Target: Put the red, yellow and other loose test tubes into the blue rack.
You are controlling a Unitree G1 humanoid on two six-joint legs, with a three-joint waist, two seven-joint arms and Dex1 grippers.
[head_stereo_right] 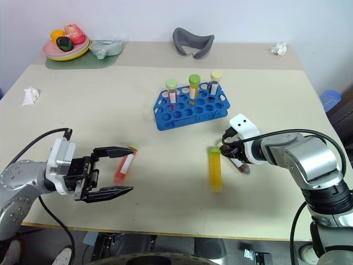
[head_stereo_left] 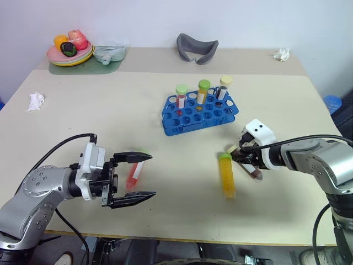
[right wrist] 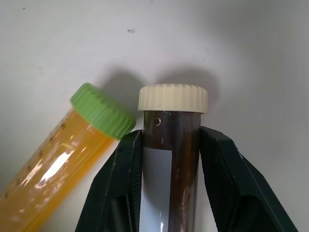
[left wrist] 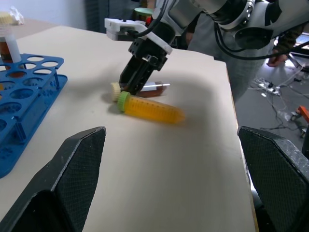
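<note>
The right claw is clenched on the dark brown tube, which lies on the worktop touching the yellow tube, so lifting it upright toward the blue rack comes next, while the left claw hovers released near the red tube.

Bright blue plastic rack with a grid of round holes stands on the table, three capped tubes upright in its back row. Yellow-liquid clear tube with green cap lies flat in front of the rack, cap toward it. Dark brown tube with cream cap lies just beside the yellow one. Red-orange tube lies well left of the rack's front.
</note>
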